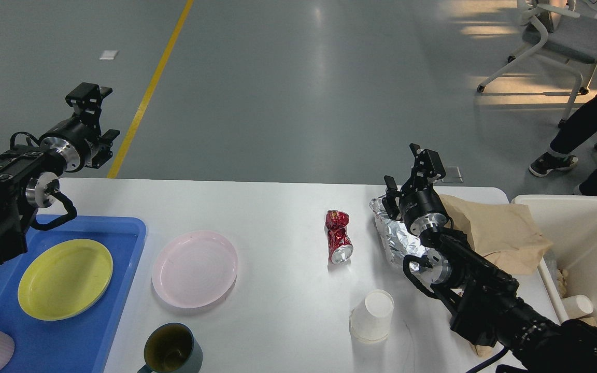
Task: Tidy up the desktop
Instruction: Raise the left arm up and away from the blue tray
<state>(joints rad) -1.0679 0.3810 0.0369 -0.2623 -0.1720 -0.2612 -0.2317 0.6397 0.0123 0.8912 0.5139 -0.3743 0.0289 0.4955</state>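
Two black arms, built from thick matte segments with angular housings. On left arm [3, 191] a polished silver ring behind the wrist and a round silver cap on the side of a joint, with a black cable looping beneath. Same silver ring and side cap on right arm [480, 295], also a curved black cable loop. Left gripper [93, 116] and right gripper [413, 173] both black, blocky, two short fingers each.
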